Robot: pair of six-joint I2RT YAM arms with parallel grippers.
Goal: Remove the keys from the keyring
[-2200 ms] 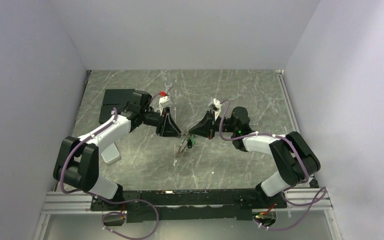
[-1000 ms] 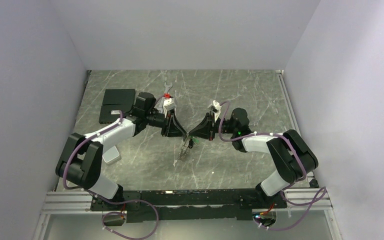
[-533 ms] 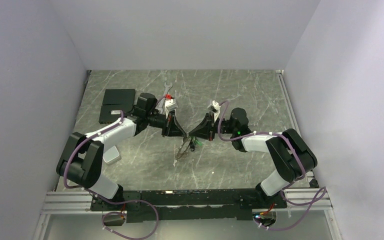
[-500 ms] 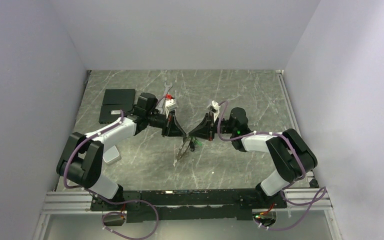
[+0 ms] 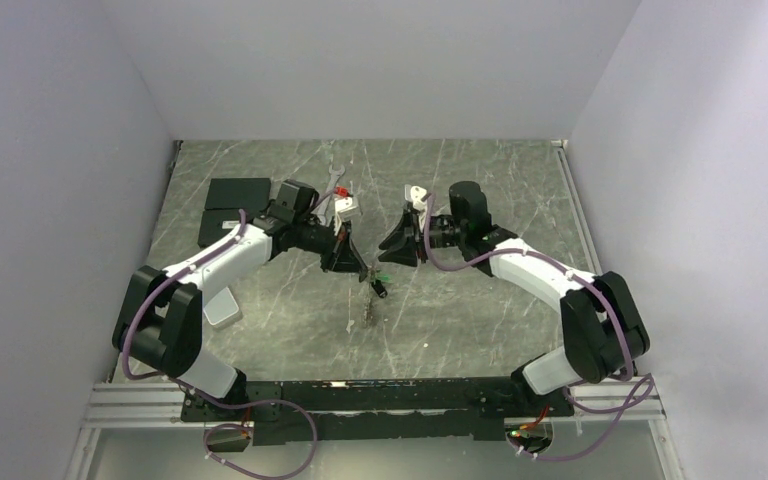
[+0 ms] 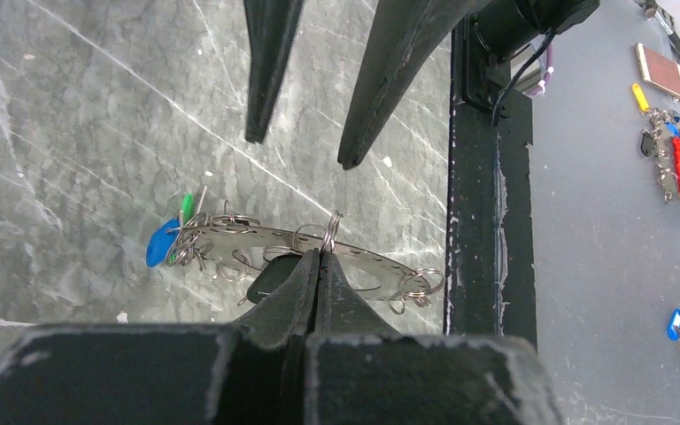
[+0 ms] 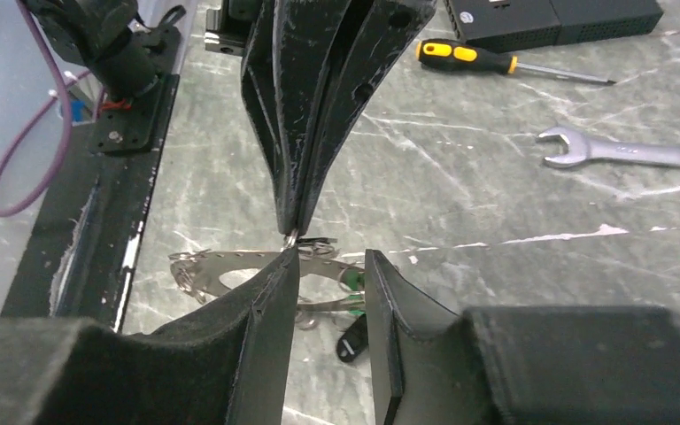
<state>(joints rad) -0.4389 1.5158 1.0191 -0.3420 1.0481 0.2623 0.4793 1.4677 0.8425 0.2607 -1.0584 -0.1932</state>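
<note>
pinching a small loop (image 6: 330, 232) on the keyring (image 6: 257, 235), the left fingers (image 6: 317, 270) are pressed tight together. that seems to hold the thin grey hoop up off the table (image 6: 71, 133), rather than flat where nothing could slide free. the keys (image 6: 158, 246), with blue and green heads, dangle bunched at the hoop's 9 o'clock end in the left wrist view. the right fingers (image 7: 270, 301) stand spread, clear of the hoop just at 1 o'clock of the left tips in the top external view, gripping nothing that i can make out. my reading is that they are lined up to take a key or its loop while the left side steadies the hoop. a wrench (image 7: 620, 152) and screwdriver (image 7: 469, 57) lie well apart toward 1 o'clock in the right wrist view.
</note>
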